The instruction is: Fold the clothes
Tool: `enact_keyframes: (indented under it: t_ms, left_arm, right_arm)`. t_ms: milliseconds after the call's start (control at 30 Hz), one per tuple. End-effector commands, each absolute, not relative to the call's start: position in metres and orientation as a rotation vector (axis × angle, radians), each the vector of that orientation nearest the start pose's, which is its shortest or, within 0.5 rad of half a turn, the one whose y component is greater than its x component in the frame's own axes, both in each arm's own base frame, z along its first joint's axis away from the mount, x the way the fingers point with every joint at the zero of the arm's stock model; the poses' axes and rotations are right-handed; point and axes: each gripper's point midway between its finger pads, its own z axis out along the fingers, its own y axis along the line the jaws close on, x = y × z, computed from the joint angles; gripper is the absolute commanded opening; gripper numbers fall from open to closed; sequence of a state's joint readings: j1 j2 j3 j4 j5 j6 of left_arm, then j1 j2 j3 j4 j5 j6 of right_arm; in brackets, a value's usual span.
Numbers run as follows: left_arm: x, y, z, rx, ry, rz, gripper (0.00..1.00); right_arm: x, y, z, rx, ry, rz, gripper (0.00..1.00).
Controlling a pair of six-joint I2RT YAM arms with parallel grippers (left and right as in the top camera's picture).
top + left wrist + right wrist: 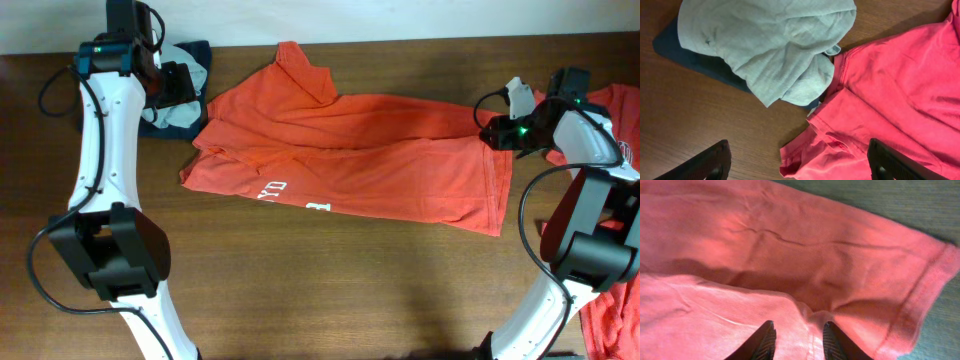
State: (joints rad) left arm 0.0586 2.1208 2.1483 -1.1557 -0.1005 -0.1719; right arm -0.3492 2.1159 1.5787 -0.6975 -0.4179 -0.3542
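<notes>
The orange-red T-shirt is spread crosswise over the middle of the surface, one long edge already turned in, so a lengthwise fold is judged to be in hand; a firm hold on the right-hand edge is called for next. The right pincer is set low on that edge, tips narrowly apart astride a ridge of cloth; whether it is pinched cannot be told. The left pincer is held spread wide and empty near the grey cloth bundle.
</notes>
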Motion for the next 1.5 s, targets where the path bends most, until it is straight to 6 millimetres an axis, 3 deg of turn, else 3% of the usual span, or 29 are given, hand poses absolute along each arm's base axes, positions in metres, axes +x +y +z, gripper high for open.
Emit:
enact_keyframes:
  t_ms: [0,800,1033,1167,1433,1467]
  left_arm:
    - [0.504,0.046,0.175,-0.328,2.694,0.096,0.87]
    - [0.503,0.046,0.175,-0.329,2.698,0.097,0.87]
    - [0.503,0.046,0.175,-0.329,2.697,0.097,0.87]
    - [0.503,0.046,0.175,-0.329,2.697,0.097,0.87]
    - [0.503,0.046,0.175,-0.329,2.697,0.097,0.87]
    - [0.503,0.046,0.175,-0.329,2.697,0.097,0.87]
  right_arm:
    - [0.469,-0.109,0.042,-0.087,2.690,0.302,0.37]
    - [0.472,-0.110,0.027,-0.094,2.672,0.287,0.42]
    - [0.469,-0.104,0.014,-0.093,2.690,0.338,0.43]
    - [0.472,-0.102,0.016,-0.099,2.672,0.352,0.34]
    - [0.475,-0.104,0.018,-0.101,2.662,0.344,0.29]
    - [0.476,-0.104,0.019,-0.102,2.659,0.343,0.22]
